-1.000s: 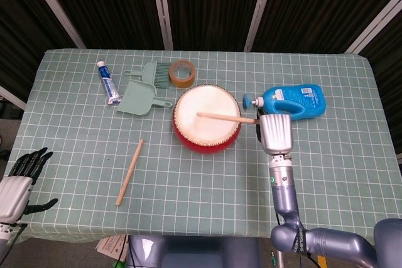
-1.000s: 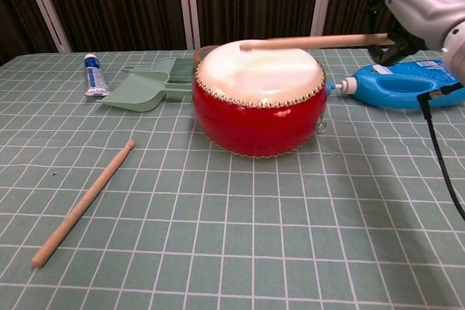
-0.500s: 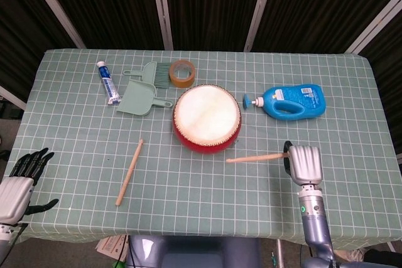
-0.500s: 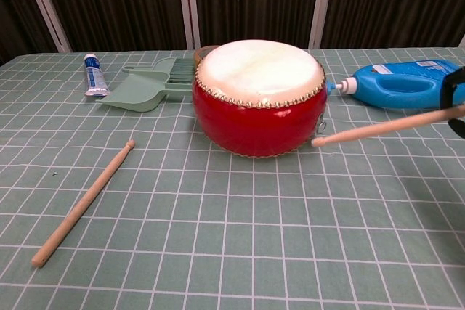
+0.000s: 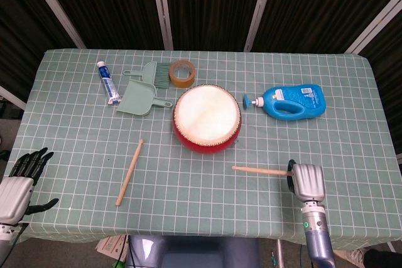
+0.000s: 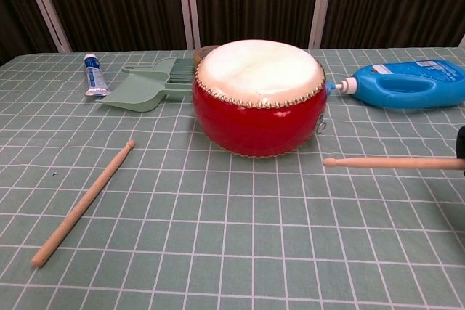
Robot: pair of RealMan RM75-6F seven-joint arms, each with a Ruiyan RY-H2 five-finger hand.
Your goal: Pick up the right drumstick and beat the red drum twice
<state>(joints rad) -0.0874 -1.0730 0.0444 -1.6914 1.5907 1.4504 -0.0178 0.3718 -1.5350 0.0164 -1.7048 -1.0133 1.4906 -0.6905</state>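
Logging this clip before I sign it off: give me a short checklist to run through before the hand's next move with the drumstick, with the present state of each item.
1. Right hand holds the right drumstick: ok, the butt end sits in the hand.
2. Stick clear of the red drum: ok, its tip points left, in front of the drum and apart from it.
3. Stick flat on the tablecloth: cannot tell; the chest view shows it level and low, contact unclear.
4. Blue bottle out of the way: ok, it lies behind the stick.
5. Left drumstick untouched: ok, lying on the cloth.
6. Left hand out of the way: ok, fingers spread, over the table's near left corner.
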